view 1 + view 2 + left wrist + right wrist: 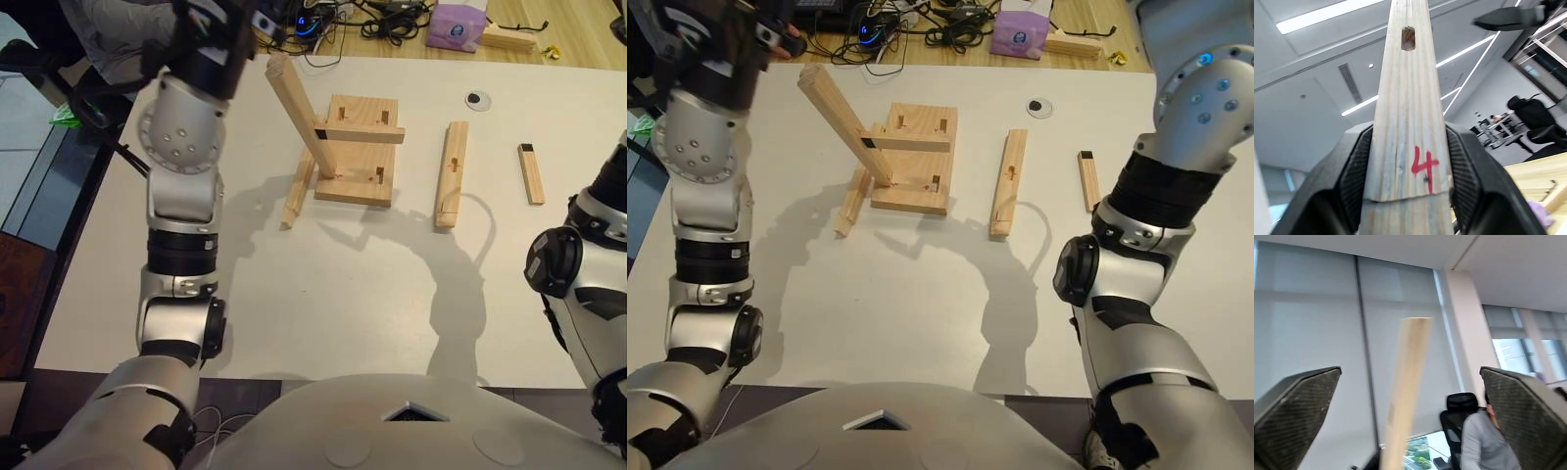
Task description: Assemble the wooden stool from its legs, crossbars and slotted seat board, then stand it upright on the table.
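Leg marked 4 point(1408, 88) clenched in my left gripper point(1409, 127), pointing ceilingward. Right gripper point(1410, 369) spread wide, holding nothing. Seat board point(358, 162) flat on table point(294, 323), well off edges, tilted leg point(299, 113) standing on it. Step, I judge: fitting legs. Next: right gripper takes mine, then left lets go. Loose leg point(451, 176) lies right of board; open room in front.

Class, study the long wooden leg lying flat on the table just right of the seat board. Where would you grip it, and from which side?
Grip the leg near mid-length, coming straight down from above and closing across its narrow width. It lies flat with bare table along both long sides, leaving room to close, and a central hold should keep it balanced.
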